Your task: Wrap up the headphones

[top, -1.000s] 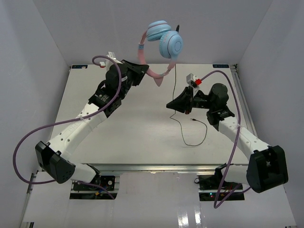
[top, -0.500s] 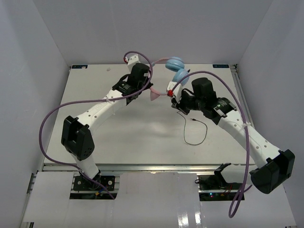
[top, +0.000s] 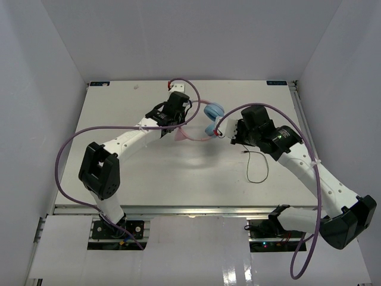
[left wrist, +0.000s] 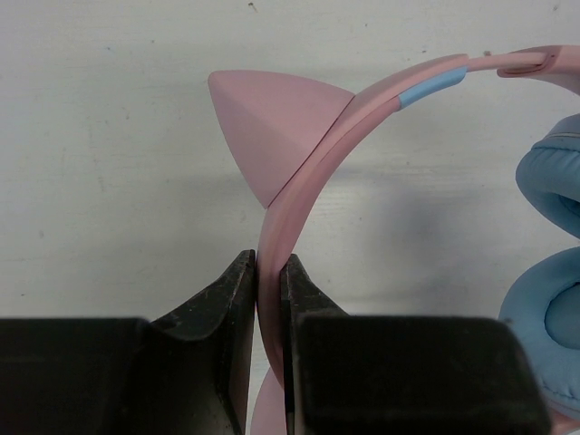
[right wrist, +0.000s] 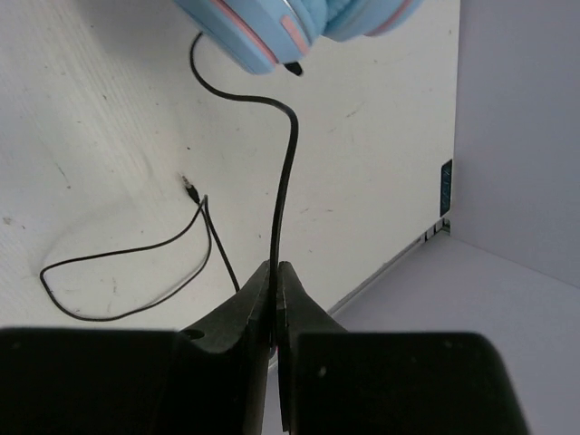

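- Toward the far middle of the white table [top: 143,173], the headphones [top: 212,111] sit between both arms.
- Left gripper [left wrist: 269,265] is clamped on the pink headband [left wrist: 317,154].
- Right gripper [right wrist: 275,272] pinches the black cable [right wrist: 286,154], whose loose end lies on the table.
- Plain white walls [top: 59,47] surround.

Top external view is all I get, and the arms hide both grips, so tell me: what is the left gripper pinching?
Observer: The left gripper is shut on the pink headband of the headphones, right beside a cat-ear point.
Operator: And the right?
Observer: The right gripper is shut on the thin black cable, short of the ear cup.
Operator: Any turns wound?
Observer: None visible; the cable curves bare from cup to gripper.
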Controlling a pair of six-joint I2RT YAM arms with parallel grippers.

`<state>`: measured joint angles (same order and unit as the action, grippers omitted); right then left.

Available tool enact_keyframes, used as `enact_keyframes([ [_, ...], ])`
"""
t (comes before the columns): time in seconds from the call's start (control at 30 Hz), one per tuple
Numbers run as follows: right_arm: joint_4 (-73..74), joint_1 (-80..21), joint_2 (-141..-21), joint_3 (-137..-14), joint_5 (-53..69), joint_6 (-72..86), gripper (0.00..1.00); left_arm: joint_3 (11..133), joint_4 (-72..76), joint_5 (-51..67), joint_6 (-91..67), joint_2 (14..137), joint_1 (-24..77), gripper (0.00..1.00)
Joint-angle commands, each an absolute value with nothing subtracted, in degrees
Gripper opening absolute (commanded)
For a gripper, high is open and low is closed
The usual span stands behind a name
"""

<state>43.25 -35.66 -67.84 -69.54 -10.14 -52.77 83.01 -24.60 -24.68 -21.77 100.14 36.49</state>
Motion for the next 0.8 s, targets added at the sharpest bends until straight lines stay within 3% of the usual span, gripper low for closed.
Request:
enact_keyframes([
  [0.0, 41.09, -35.68, -65.93, -71.72, -15.08, -57.43, 0.08, 82.43, -19.4, -21.8, -15.75, 92.3, 36.47, 0.0],
  [0.37, 44.71, -36.03, -65.39, -76.72, 9.53, -61.79, 0.09, 82.56, -17.83, -10.39, -17.78, 94.15, 36.47, 0.0],
  [0.67, 40.97, -36.04, -64.78, -73.05, 6.98, -65.65, 0.09, 84.9, -18.02, -1.51, -18.11, 98.17, 36.47, 0.0],
  [0.77, 43.97, -36.04, -64.84, -74.7, 12.2, -66.58, 0.09, 84.59, -18.24, -2.14, -18.38, 99.17, 36.47, 0.0],
])
